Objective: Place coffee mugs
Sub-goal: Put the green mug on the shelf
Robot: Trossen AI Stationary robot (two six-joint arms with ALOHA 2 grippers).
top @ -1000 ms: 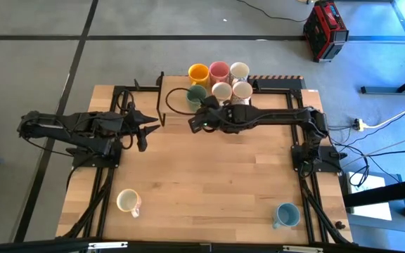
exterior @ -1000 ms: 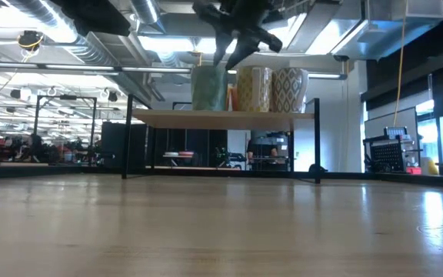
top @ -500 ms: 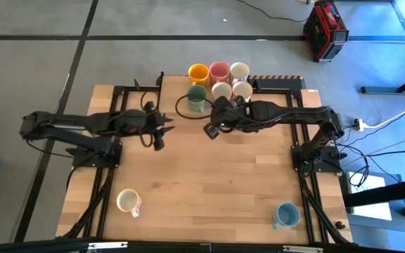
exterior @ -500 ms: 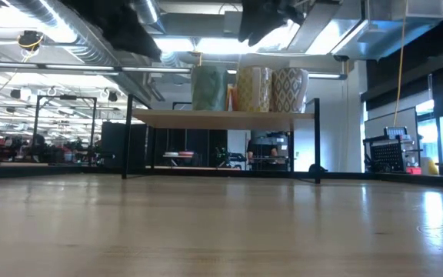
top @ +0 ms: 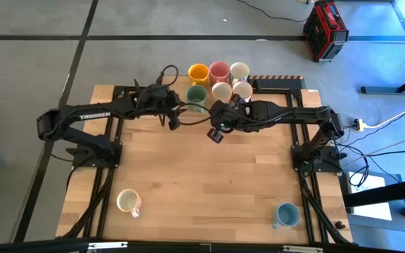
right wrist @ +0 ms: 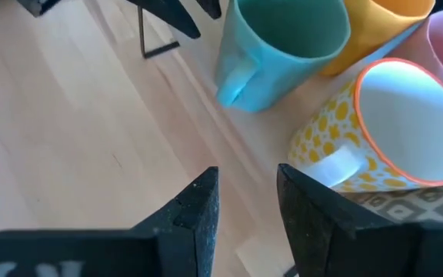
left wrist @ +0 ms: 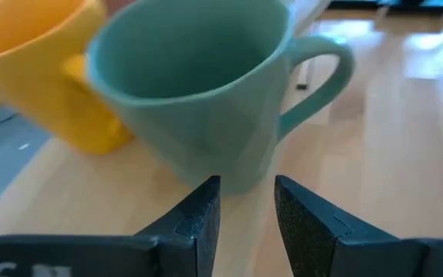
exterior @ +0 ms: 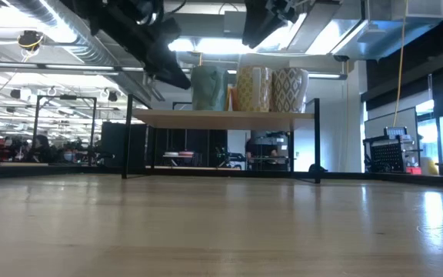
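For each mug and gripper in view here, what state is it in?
Green ceramic mug: upright on shelf, ungripped.
Orange-yellow mug: upright on shelf.
Pink mug: upright on shelf.
Light blue mug: upright on table, unplaced.
Cream mug: upright on table, unplaced.
Left gripper: open, empty.
Right gripper: open, empty.

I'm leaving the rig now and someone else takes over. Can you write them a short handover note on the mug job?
Left gripper: fingers apart, empty, just in front of the green mug at the shelf.
Right gripper: fingers apart, empty, above the table beside the shelf, near the yellow-patterned mug.
Done: six mugs grouped on the shelf: orange mug, pink mug, white mug, green, and two patterned ones.
Left: cream mug at the table's near left and blue mug at its near right remain on the table.
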